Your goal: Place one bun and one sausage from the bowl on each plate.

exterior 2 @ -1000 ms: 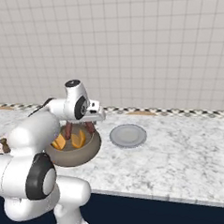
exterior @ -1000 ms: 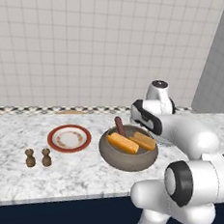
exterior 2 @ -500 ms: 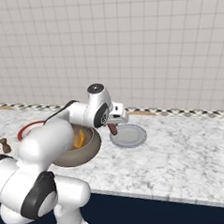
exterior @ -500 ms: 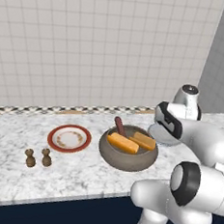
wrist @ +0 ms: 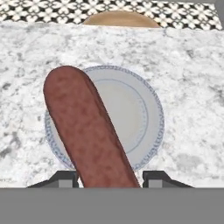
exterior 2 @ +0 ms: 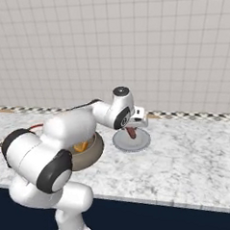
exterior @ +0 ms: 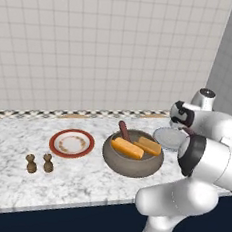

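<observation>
While our gripper [wrist: 109, 177] hangs over the pale grey plate [exterior 2: 143, 143], its jaws are partly closed on a sausage [wrist: 89, 131], one dark finger tip either side of its lower end. We see that sausage as a smooth, round-ended rod, mottled reddish brown, running up and left across the plate's face in the hand view. The grey plate is round and flat with a faint inner ring and a fine blue-grey edge, sitting on speckled white-grey marble counter [exterior: 81, 185].

Left of it we have the bowl [exterior: 132, 162]: wide, thick-walled, matte brownish grey. Inside lie two blocky orange-yellow buns [exterior: 127, 148] side by side, and a second sausage [exterior: 124, 131] leaning on the back rim. Further left is the red-rimmed plate [exterior: 71, 143], white with a brownish ring, bare. Two small brown shakers [exterior: 39, 164] stand near its front-left.
</observation>
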